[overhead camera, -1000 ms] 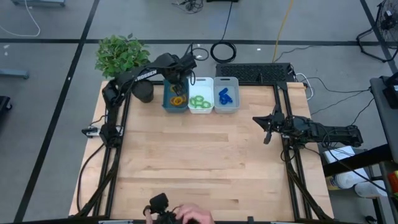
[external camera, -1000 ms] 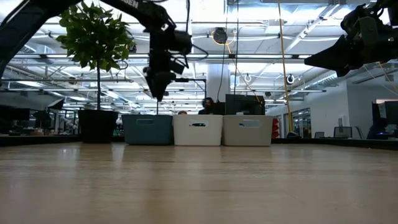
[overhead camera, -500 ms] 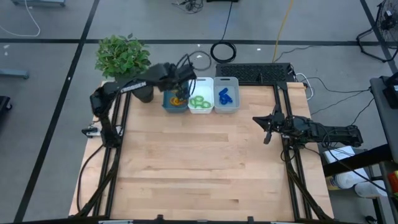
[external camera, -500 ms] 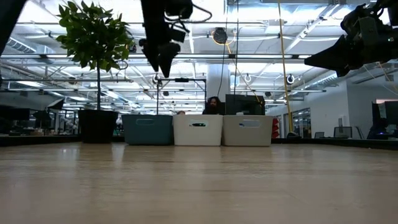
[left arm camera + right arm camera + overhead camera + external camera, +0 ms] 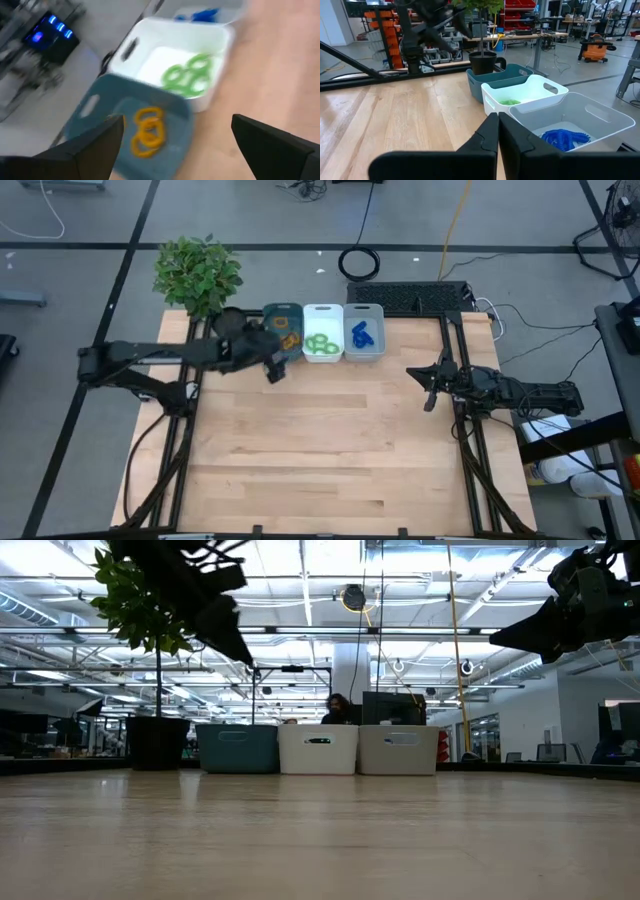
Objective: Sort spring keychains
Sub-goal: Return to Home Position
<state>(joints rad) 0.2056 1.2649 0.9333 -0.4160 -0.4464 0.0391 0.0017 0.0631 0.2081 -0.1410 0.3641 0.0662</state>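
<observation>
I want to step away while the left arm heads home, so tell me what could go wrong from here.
The left gripper, fingers open and empty, hangs right beside the teal bin and close to the plant pot. A wide swing might clip either one, possibly spilling the orange spring keychains. The right gripper waits at the table's right edge, fingers shut and well apart from the left arm, so a clash between the arms seems unlikely.

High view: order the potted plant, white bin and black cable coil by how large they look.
potted plant
white bin
black cable coil; it lies on the floor, farther off, so less sure.
</observation>
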